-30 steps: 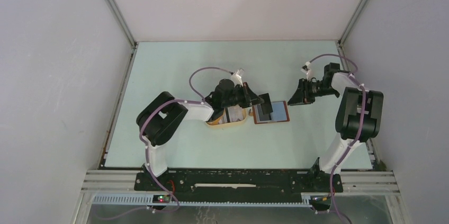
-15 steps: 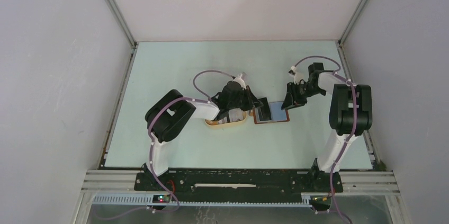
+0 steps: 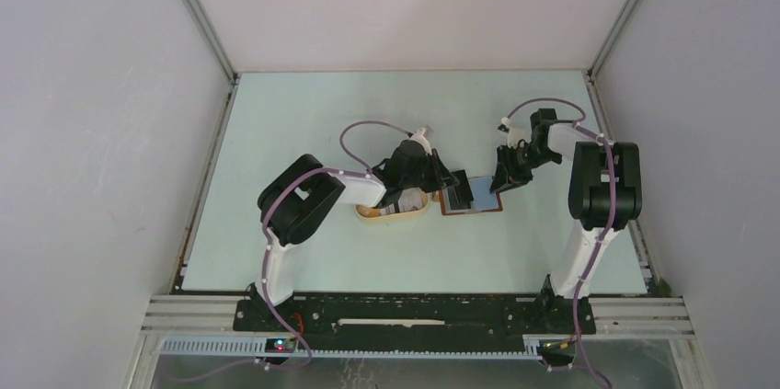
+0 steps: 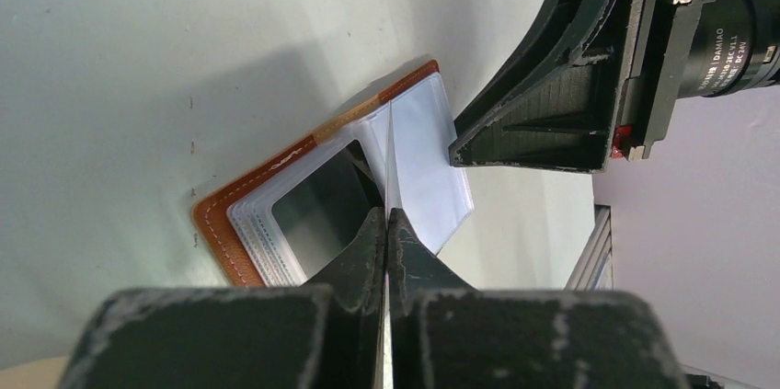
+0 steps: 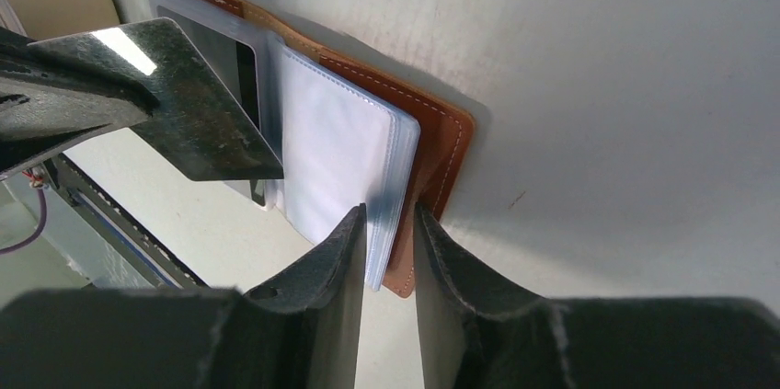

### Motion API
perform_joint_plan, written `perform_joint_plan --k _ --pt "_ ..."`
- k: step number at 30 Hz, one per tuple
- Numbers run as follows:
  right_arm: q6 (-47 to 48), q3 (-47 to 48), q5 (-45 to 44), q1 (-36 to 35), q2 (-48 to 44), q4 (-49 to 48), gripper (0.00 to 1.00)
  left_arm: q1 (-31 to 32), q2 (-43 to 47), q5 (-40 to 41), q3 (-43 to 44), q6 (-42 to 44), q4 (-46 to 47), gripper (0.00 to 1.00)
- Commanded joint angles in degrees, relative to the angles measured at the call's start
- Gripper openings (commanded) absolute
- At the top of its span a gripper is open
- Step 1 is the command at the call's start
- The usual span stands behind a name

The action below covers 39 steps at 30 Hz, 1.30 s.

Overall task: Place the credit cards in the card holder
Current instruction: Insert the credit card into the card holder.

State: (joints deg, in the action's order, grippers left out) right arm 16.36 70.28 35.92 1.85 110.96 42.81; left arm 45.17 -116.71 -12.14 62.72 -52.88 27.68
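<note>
The card holder (image 3: 485, 199) lies open on the table, reddish-brown leather with clear pockets (image 5: 336, 145). My left gripper (image 3: 448, 179) is shut on a dark credit card (image 5: 175, 95) and holds it on edge over the holder's left half, its lower edge at the pockets (image 4: 388, 154). My right gripper (image 3: 502, 181) stands at the holder's right edge. Its fingers (image 5: 345, 251) are a narrow gap apart and straddle the pocket stack and leather rim (image 5: 441, 145). More cards (image 3: 403, 200) lie in the oval cream tray.
The oval cream tray (image 3: 371, 214) sits just left of the card holder, under my left forearm. The two grippers are close together over the holder, and my right gripper fills the upper right of the left wrist view (image 4: 570, 76). White walls enclose the table.
My right gripper has come down at the holder's right edge. My left gripper has come down slightly with the card, still over the holder.
</note>
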Motion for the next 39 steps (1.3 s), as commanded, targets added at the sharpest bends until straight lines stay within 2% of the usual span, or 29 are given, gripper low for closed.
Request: perform_joint_plan --k 1,9,27,39 --pt "0.1 1.3 -3.4 -0.9 1.5 0.4 0.33 0.5 -0.9 0.6 3.2 1.3 -0.9 0.0" --pt "0.3 1.7 -4.2 -1.5 1.9 1.0 0.29 0.7 -1.7 -0.1 3.6 -1.1 -2.7 0.0" --pt "-0.2 1.9 -4.8 -1.7 2.0 1.0 0.29 1.3 -3.6 -2.1 4.6 -4.7 -7.0 0.0" --pt "-0.4 1.9 -4.8 -1.7 1.7 0.9 0.29 3.8 -2.2 2.4 10.6 2.2 -19.8 0.0"
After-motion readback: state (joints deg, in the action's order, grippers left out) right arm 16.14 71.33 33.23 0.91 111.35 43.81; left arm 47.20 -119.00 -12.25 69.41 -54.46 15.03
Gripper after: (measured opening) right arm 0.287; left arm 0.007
